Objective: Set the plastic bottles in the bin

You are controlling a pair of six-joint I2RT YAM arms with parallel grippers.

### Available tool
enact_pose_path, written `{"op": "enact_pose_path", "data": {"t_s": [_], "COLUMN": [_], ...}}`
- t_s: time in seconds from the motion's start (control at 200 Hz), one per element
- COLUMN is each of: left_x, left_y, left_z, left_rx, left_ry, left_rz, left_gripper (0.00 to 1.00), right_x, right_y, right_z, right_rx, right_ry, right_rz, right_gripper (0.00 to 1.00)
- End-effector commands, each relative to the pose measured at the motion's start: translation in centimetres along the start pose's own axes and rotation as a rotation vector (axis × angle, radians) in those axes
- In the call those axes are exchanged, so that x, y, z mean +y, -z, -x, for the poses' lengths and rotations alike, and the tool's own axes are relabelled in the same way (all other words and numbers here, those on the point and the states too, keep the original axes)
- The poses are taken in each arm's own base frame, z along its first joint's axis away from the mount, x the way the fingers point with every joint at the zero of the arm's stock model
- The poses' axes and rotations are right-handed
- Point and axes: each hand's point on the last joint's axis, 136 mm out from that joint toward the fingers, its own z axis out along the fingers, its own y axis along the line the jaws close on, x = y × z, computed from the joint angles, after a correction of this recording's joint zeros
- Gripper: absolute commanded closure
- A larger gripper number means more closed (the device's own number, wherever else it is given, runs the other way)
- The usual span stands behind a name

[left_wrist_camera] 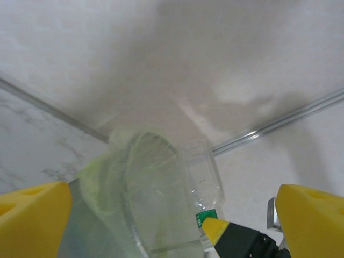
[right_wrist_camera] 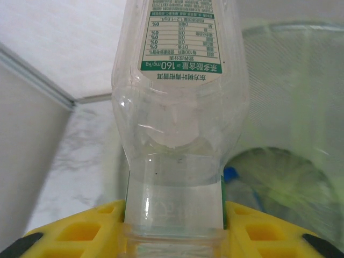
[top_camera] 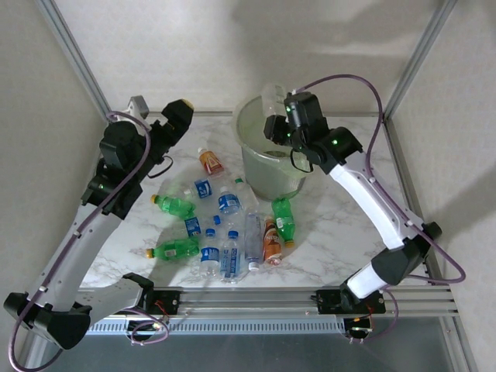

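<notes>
Up over the bin (top_camera: 267, 178), the right gripper (top_camera: 274, 125) is clamped on a clear bottle (top_camera: 273, 97). Its yellow, ribbed fingers (right_wrist_camera: 80, 234) press the bottle's neck from both sides. The bottle is thin, glossy see-through plastic with a rounded shoulder, and it carries a white label (right_wrist_camera: 180, 32) with a green band of print. In the overhead view it stands tilted above the far edge of the bin's rim.

The bin is a large round bucket of pale green, cloudy plastic that narrows toward the bottom. A thin crinkled liner (left_wrist_camera: 102, 172) is folded over its rim. It stands at the back of the table (top_camera: 341, 248), which has a smooth white top with grey marble veins.

The left gripper (left_wrist_camera: 172, 215) is spread wide with nothing between its blocky yellow fingers. It sits high on the left side of the table and faces the bin.

The other bottles (top_camera: 230, 256) lie on their sides in a loose cluster in the middle of the table, in front of the bin. Several are clear with blue labels and blue caps, three are green (top_camera: 174, 205), and two have orange labels (top_camera: 211, 161). Some of them touch each other.
</notes>
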Motion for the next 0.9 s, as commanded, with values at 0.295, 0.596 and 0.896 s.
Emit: {"op": "enact_pose_path", "data": {"t_s": [0.295,0.596,0.896], "left_x": [7.1,10.6,12.8], "left_y": [-0.1,-0.2,-0.5], "left_z": [-2.2,-3.4,-3.8], "left_rx": [0.060,0.087,0.099], "left_ry": [-0.055,-0.069,-0.076], "left_rz": [0.220,0.316,0.375], "left_gripper": [0.08,0.08,0.09], "right_x": [-3.3,-3.5,-3.0], "right_y": [-3.0,-3.2,-1.2], "right_z": [-1.4,-1.3,-0.1], "right_rx": [0.075,0.070,0.028], "right_ry": [0.003,-0.008,-0.017], "right_rz": [-0.144,-0.150,-0.110], "right_gripper": [0.66,0.45,0.35]}}
